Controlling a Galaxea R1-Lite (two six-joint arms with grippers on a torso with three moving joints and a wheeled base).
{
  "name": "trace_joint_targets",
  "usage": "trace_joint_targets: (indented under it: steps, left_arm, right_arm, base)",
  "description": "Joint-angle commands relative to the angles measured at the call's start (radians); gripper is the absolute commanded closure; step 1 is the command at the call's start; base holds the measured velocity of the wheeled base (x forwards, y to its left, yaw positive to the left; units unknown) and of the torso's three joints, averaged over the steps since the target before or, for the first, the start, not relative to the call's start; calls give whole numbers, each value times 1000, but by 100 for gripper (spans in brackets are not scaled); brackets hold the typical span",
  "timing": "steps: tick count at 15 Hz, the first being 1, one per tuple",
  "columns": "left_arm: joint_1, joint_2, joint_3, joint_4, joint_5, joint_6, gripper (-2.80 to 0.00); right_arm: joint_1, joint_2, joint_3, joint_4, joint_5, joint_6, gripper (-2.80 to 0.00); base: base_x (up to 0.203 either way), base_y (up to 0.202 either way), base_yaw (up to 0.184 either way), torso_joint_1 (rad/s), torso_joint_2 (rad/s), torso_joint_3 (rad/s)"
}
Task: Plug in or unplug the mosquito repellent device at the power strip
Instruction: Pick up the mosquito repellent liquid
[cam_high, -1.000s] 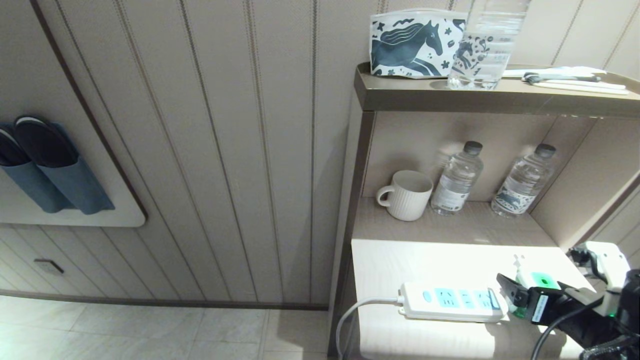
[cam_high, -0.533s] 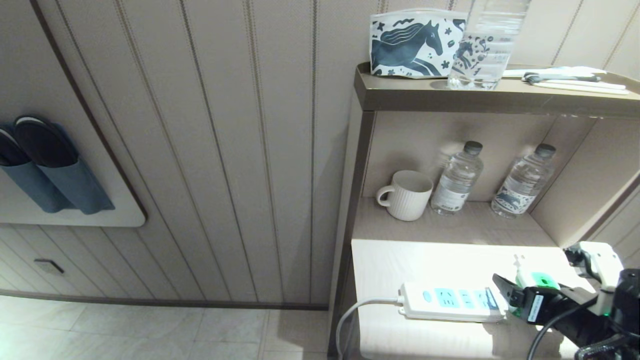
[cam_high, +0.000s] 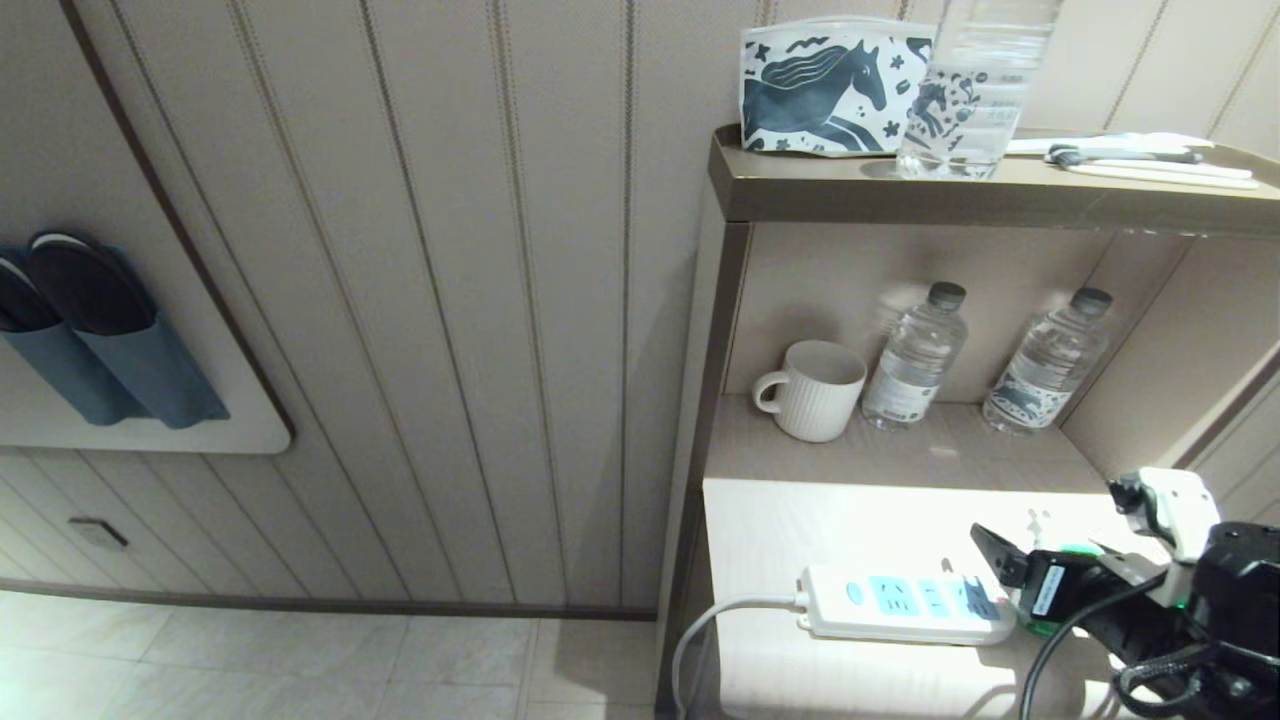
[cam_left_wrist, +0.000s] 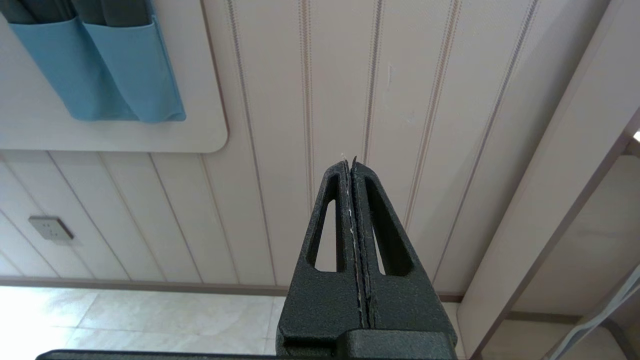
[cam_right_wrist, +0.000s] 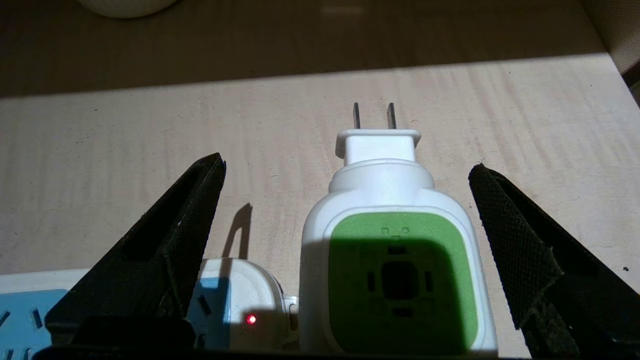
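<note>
Sunlit pale tabletop (cam_high: 780, 520) under a wall shelf carries the work. Nearest, the right claw (cam_right_wrist: 345, 235) is spread wide, holding nothing, one finger on each side of the mosquito repellent device (cam_right_wrist: 395, 260) without touching it. That device lies unplugged just beside the end of the power strip (cam_high: 900, 603), prongs pointing away toward the shelf. It looks light, rigid and smooth, so likely slippery; a hold across the flat white sides of its body seems safest, clear of the prongs. Off at the wall, the left claw (cam_left_wrist: 352, 165) is parked, pressed together and empty.
</note>
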Motion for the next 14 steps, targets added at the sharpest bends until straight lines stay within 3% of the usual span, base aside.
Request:
trace_joint_targets:
  steps: [1, 5, 14]
  left_arm:
    - [0, 0, 0, 0, 0, 0, 0]
    - [0, 0, 0, 0, 0, 0, 0]
    - [0, 0, 0, 0, 0, 1, 0]
  right_arm:
    - [0, 33, 1, -17, 0, 0, -280]
    - [-3, 107, -3, -81, -1, -6, -280]
    - [-3, -2, 0, -81, -5, -2, -280]
  base:
    - [0, 0, 0, 0, 0, 0]
    - [0, 0, 0, 0, 0, 0]
    - [0, 0, 0, 0, 0, 0]
